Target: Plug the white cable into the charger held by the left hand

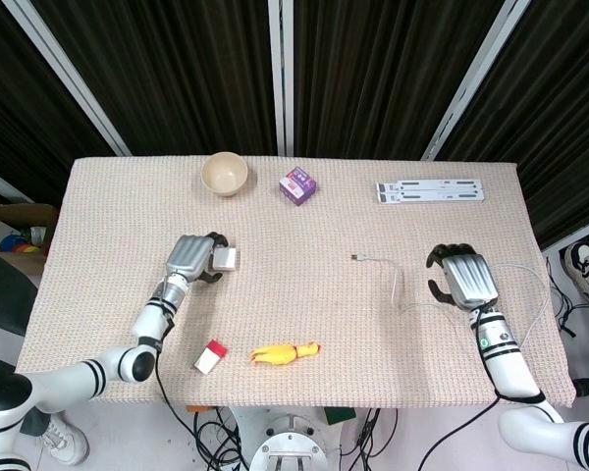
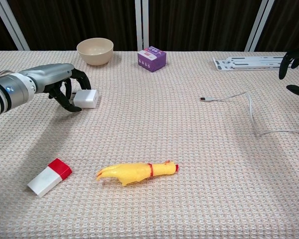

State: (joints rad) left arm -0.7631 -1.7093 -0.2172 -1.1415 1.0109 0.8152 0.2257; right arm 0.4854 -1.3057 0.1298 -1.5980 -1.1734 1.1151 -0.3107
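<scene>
The white charger [image 1: 226,258] [image 2: 86,98] lies flat on the woven table mat, left of centre. My left hand [image 1: 188,257] [image 2: 60,82] arches over its left end, fingers behind it and thumb in front, and the charger stays on the table. The white cable [image 1: 395,285] [image 2: 250,105] lies loose at the right, its plug end [image 1: 356,258] [image 2: 203,99] pointing left. To the right of the cable my right hand [image 1: 461,278] [image 2: 295,69] hovers with fingers apart and holds nothing. The chest view shows only its dark fingers at the frame edge.
A beige bowl [image 1: 224,174] [image 2: 95,51] and a purple box [image 1: 298,184] [image 2: 151,58] stand at the back. A white slotted rack [image 1: 430,190] [image 2: 246,62] lies back right. A yellow rubber chicken [image 1: 286,351] [image 2: 137,172] and a red-and-white block [image 1: 210,357] [image 2: 49,177] lie near the front.
</scene>
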